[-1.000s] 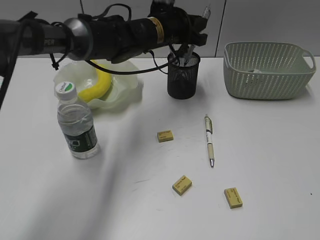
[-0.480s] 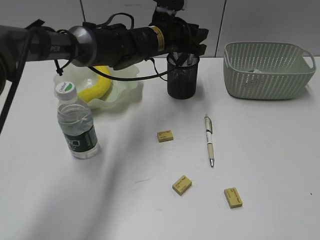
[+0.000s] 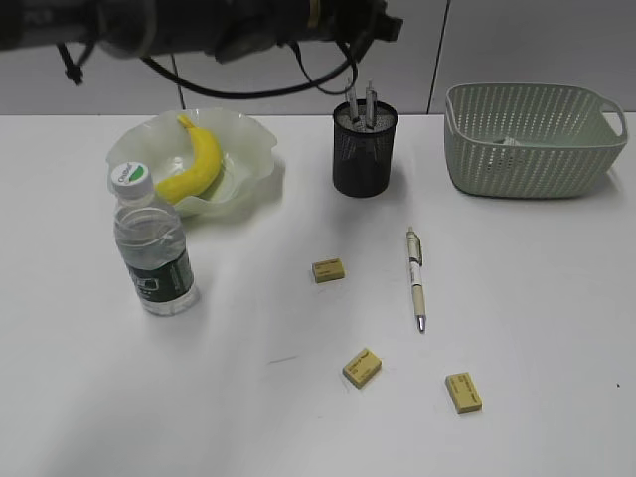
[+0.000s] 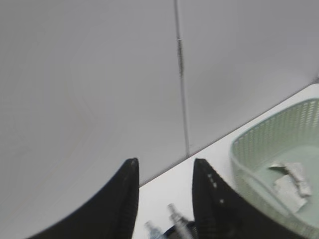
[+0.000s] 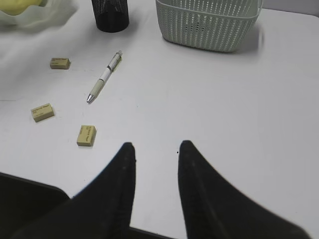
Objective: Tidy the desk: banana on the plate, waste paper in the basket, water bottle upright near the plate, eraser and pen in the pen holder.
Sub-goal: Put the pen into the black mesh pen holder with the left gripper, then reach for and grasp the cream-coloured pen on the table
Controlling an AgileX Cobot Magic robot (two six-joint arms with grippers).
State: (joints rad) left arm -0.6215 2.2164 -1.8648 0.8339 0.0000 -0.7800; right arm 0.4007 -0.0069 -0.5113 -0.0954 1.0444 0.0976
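Note:
The banana (image 3: 197,159) lies on the pale green plate (image 3: 243,139). The water bottle (image 3: 151,243) stands upright in front of the plate. The black mesh pen holder (image 3: 364,151) holds two pens (image 3: 360,103). A white pen (image 3: 415,277) and three yellow erasers (image 3: 328,269) (image 3: 362,367) (image 3: 463,392) lie on the table. Waste paper (image 4: 289,178) lies in the green basket (image 3: 532,139). My left gripper (image 4: 164,164) is open and empty, high above the pen holder. My right gripper (image 5: 157,147) is open and empty over the table's near right part; it is out of the exterior view.
The left arm (image 3: 199,20) stretches across the top of the exterior view, above the plate. The right wrist view shows the pen (image 5: 104,76), the three erasers (image 5: 60,62) (image 5: 42,112) (image 5: 86,135) and the basket (image 5: 209,22) ahead of the gripper.
My left arm has risen from the pen holder to the top of the view. A pen it carried now stands in the holder. The plate and banana are uncovered.

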